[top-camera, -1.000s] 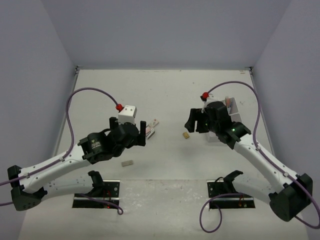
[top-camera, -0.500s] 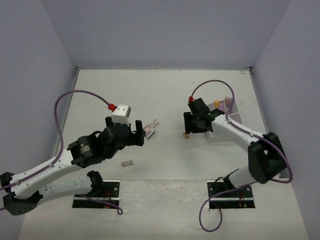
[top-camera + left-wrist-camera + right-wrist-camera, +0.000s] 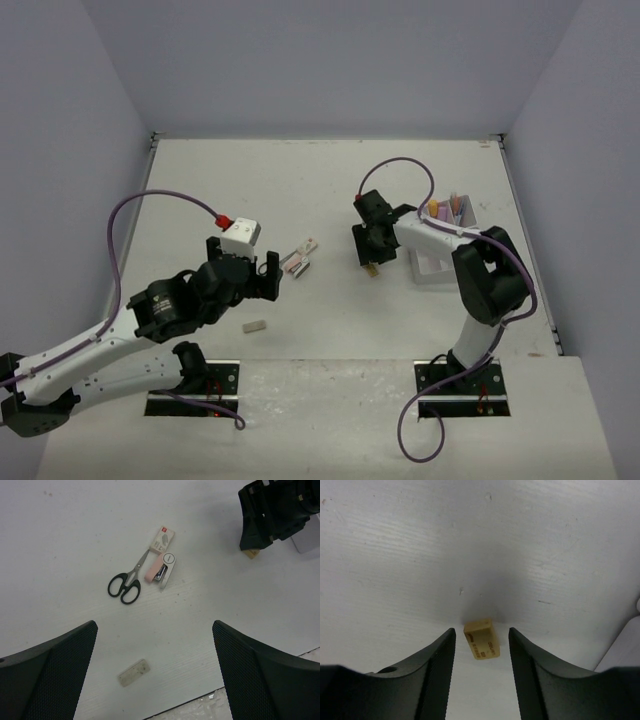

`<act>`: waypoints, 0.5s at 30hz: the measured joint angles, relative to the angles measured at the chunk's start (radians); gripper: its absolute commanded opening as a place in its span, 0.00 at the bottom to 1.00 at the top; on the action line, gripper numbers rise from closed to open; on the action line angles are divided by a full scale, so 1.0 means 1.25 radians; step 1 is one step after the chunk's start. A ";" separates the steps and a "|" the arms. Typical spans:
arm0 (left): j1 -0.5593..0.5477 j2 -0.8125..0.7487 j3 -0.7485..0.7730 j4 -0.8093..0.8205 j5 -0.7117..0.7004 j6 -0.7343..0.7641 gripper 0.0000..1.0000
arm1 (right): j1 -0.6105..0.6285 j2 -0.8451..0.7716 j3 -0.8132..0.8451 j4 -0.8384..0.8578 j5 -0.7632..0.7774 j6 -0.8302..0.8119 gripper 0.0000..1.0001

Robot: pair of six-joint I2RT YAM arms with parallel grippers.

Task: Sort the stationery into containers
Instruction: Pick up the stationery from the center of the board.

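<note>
White plastic: counted one divided tray (image 3: 435,270), at 3 o'clock on the tabletop (image 3: 300,180). At its 12 o'clock end, made out two upright markers, one orange marker (image 3: 434,208) and one pink marker (image 3: 453,200); could not count anything else inside.

Found the right fingers (image 3: 436,675) low at 9 o'clock of the tray, set narrow on either side of one tan eraser (image 3: 481,639). Noted a sliver of gap on each side; not gripping. Eraser flat on the tabletop, outside the tray.

Found the left fingers (image 3: 50,672) spread wide, holding nothing, hovering above the tabletop.

Noted loose near centre, at 9 o'clock of the tan eraser:
- one pair of black-handled scissors (image 3: 127,582)
- one pink-and-white clip-like item (image 3: 162,570), just beside the blades
- one small white-and-pink box of staples, at the blade tips

Noted one grey eraser (image 3: 134,672) lying apart at 6 o'clock of the scissors, seen between the left fingers in the wrist view.
</note>
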 measured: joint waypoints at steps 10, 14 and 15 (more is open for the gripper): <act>0.000 -0.029 -0.006 0.003 0.000 0.001 1.00 | 0.005 0.044 0.024 -0.025 0.008 -0.013 0.21; 0.000 -0.036 -0.006 0.004 0.000 0.001 1.00 | 0.011 0.042 0.024 -0.029 0.010 -0.013 0.14; 0.000 -0.037 -0.006 0.004 0.000 0.001 1.00 | 0.012 0.038 0.023 -0.032 0.010 -0.013 0.14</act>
